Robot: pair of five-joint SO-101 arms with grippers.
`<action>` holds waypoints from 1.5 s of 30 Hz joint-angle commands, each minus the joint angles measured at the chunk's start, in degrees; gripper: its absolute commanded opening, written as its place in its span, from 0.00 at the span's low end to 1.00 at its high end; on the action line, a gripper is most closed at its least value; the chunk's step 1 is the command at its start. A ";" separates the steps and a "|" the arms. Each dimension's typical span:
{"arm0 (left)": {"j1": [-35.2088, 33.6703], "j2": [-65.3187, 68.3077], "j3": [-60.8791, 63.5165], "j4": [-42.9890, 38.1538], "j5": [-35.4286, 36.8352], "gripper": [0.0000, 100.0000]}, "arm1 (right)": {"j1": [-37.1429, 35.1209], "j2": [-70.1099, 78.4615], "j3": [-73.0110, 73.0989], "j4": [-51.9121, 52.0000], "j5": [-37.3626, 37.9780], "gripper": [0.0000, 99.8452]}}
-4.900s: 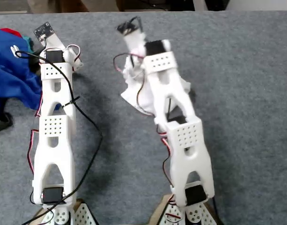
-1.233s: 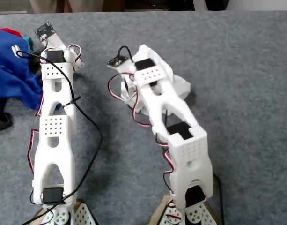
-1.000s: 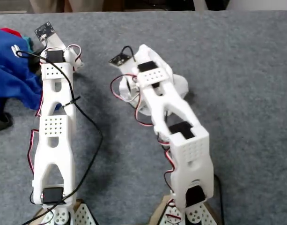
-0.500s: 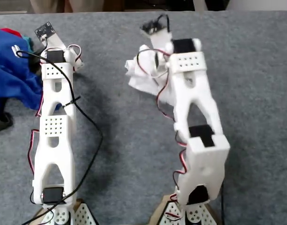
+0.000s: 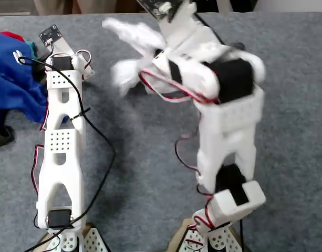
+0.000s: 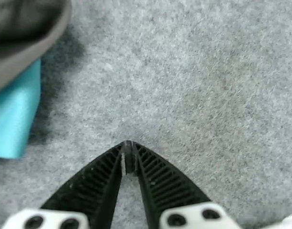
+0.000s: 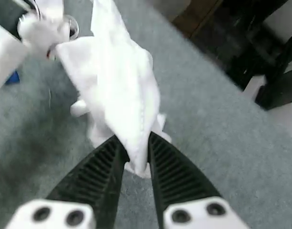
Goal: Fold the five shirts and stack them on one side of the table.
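**Right claw (image 7: 135,143) clamped on white shirt (image 7: 119,90) above the far side of the table (image 5: 287,79)**

Its two ribbed black jaws are pinched narrowly together with a fold of the white shirt caught between them. From the jaws the cloth runs out in a long bunched strip, away from the claw and toward the left arm (image 5: 61,121). From above, the right arm (image 5: 229,121) stands raised over the middle of the table. The shirt is at its far end, close to the far edge and between the two arms, just right of the left arm's wrist. The cloth is smeared in that view, so whether its lowest fold touches the grey surface cannot be told.

The left claw (image 6: 128,151) hangs low over bare grey table at the far left, its jaws closed tip to tip with nothing between them. Left of it lie a teal cloth (image 6: 15,119) and, beyond that, a dark grey cloth (image 6: 26,28); both are apart from the jaws. They may be shirts, though too little of either shows to be sure.

A crumpled blue shirt (image 5: 13,84) lies at the table's far-left edge, against the left side of the left arm and well apart from the white shirt.
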 commanded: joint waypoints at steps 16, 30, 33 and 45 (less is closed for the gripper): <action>0.18 -1.80 -2.46 -0.62 -0.26 0.02 | 24.66 8.40 30.29 -18.90 3.08 0.01; 0.26 -1.80 -2.46 -0.62 -0.18 0.02 | 43.91 11.12 58.51 -35.16 13.98 0.01; 0.18 -1.80 -2.46 -0.62 -0.09 0.02 | 43.82 11.12 58.42 -33.93 14.95 0.12; -2.99 -1.80 -2.55 -0.70 2.55 0.02 | 32.40 -2.68 51.03 -21.01 13.27 0.39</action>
